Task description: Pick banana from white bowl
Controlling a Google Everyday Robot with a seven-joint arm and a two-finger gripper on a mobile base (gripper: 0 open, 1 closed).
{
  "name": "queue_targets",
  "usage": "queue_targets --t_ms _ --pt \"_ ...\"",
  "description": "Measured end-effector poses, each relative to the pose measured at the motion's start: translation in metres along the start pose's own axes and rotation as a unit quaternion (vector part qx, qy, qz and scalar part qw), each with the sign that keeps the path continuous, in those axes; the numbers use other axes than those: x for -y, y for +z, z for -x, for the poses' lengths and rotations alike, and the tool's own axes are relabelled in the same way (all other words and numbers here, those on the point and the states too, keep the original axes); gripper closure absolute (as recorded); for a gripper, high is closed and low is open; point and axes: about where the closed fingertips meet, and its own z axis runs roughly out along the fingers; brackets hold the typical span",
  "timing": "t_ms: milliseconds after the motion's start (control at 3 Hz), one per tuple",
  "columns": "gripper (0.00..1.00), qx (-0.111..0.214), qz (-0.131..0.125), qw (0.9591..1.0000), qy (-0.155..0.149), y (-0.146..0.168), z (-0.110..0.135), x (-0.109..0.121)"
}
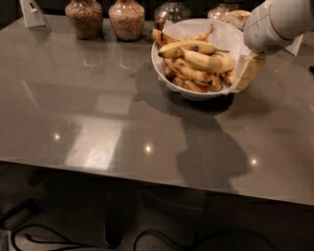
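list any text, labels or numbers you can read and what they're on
Nothing legible.
Dark sticker on the slim banana: too small to read.
White card, far left corner: dark mark, unreadable.
Gripper, at the white bowl's right rim: no markings visible.
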Motion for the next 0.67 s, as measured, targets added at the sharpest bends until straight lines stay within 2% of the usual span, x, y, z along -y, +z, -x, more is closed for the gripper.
queue_targets --t_ms 333,667 --pt "0.18 -0.008 -0.013 0.9998 -0.015 0.014 -0.015 0.017" --pt "0.38 -0.006 -0.013 0.9998 -0.016 0.027 -0.024 0.023"
